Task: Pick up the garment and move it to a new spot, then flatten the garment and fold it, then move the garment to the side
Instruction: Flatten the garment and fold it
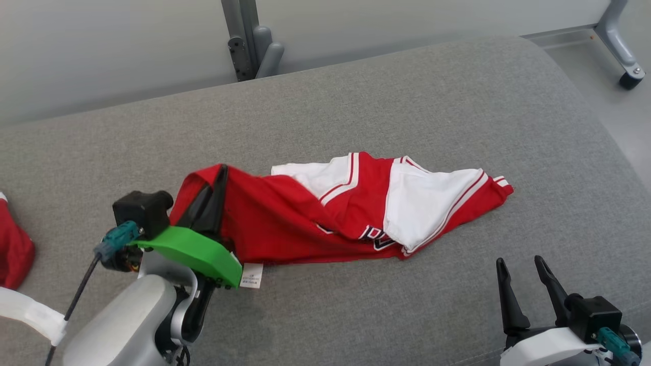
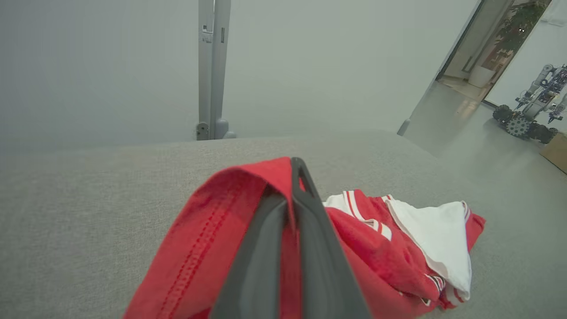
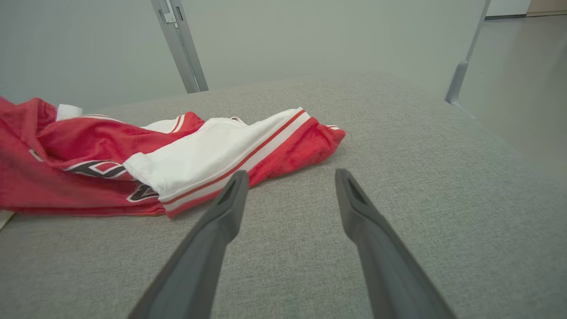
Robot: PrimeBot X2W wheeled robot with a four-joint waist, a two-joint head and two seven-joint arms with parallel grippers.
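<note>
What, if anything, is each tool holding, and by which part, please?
The left tool is shut on the garment, pinching the red hemmed edge at its left end; the right tool holds nothing.

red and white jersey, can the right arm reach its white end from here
Probably yes: the red and white fabric jersey lies just ahead and left of the right arm's open jaws, with only bare grey cushion between.

A grey woven cushion spreads wide under soft, even light. Behind it rises a plain pale wall with a grey metal post — and, far right, an angled leg on a black caster. Smooth grey floor runs to an open doorway, a potted plant beyond.
</note>
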